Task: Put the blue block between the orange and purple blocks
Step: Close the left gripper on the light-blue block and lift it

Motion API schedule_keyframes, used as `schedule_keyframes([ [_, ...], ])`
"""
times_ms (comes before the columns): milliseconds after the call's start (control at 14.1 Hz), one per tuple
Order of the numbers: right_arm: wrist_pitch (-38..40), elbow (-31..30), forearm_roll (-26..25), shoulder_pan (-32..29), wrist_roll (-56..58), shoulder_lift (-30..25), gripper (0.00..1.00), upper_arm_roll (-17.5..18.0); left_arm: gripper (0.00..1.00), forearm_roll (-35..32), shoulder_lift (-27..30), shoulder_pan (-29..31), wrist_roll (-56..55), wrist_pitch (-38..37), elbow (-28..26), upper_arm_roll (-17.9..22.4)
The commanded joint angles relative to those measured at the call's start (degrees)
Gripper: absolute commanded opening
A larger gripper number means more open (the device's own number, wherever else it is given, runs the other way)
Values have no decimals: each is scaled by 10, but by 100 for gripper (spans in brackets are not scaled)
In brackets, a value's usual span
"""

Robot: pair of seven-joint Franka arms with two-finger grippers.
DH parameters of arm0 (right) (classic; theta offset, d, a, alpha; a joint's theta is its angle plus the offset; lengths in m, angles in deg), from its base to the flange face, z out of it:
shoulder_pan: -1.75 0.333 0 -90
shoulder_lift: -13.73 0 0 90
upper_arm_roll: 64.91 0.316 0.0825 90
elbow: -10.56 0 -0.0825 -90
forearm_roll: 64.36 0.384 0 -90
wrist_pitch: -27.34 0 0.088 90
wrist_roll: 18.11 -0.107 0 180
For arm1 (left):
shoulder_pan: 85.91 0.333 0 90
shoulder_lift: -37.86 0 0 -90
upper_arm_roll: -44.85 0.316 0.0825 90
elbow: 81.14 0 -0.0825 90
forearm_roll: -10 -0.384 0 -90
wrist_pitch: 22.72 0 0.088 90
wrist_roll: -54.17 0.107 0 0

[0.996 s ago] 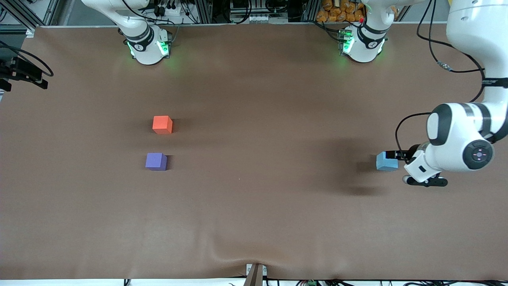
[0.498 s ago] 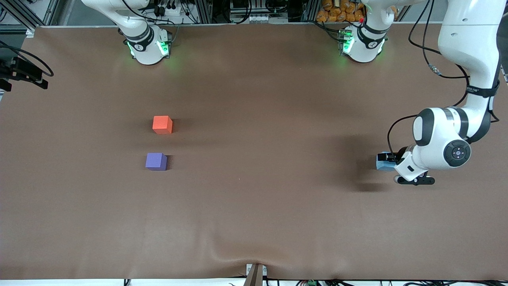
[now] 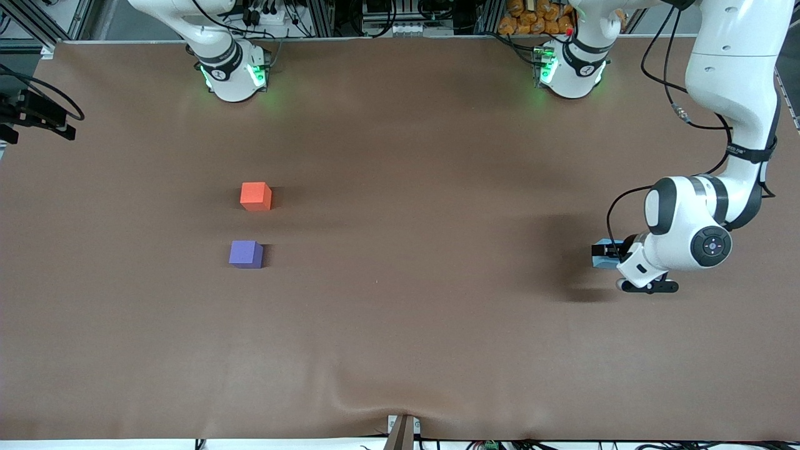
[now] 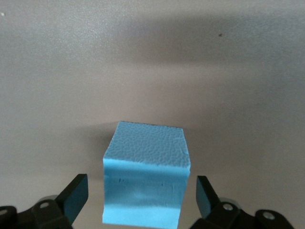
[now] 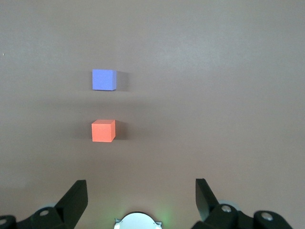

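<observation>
I read the left gripper (image 3: 605,256) as low over the blue block (image 3: 601,255), at the left arm's end of the table. In the left wrist view the blue block (image 4: 145,174) sat squarely between the two fingers (image 4: 74,196), which stood spread wide with a gap showing on each side of the cube; nothing was gripped. The block was a cube with no long axis, and its side faces lay roughly parallel to the finger pads, so I judged that a straight closing would catch it without a turn of the wrist.

The orange block (image 3: 255,195) and the purple block (image 3: 245,254) lay well apart from the blue one, toward the right arm's end, the purple one nearer the front camera, with bare table between them. I judged the left arm the one in place for the pick, though the carry would be long.

The right gripper (image 5: 140,200) waited high above its own base, fingers spread wide and empty, with the orange block (image 5: 103,130) and purple block (image 5: 104,79) in its view.

I could read no brand, label or writing on the blocks or the table.
</observation>
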Motion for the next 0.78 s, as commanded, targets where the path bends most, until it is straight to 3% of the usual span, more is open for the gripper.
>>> schedule_keyframes([
  [0,3,-2,8,0,0,-4,100,0,90,-11,-19,4,-9,24,5,-5],
  [71,4,-1,8,3,0,-5,100,-1,61,-11,-23,3,-9,28,5,-5],
  [284,4,-2,7,3,0,-5,100,-1,2,-31,-17,-4,-5,28,11,-4],
  [498,4,-2,7,2,-1,-5,100,-2,0,-51,19,-8,-2,21,20,-20],
  [711,4,-2,7,2,-1,-5,100,-2,0,-50,55,-11,-29,-30,21,-72],
])
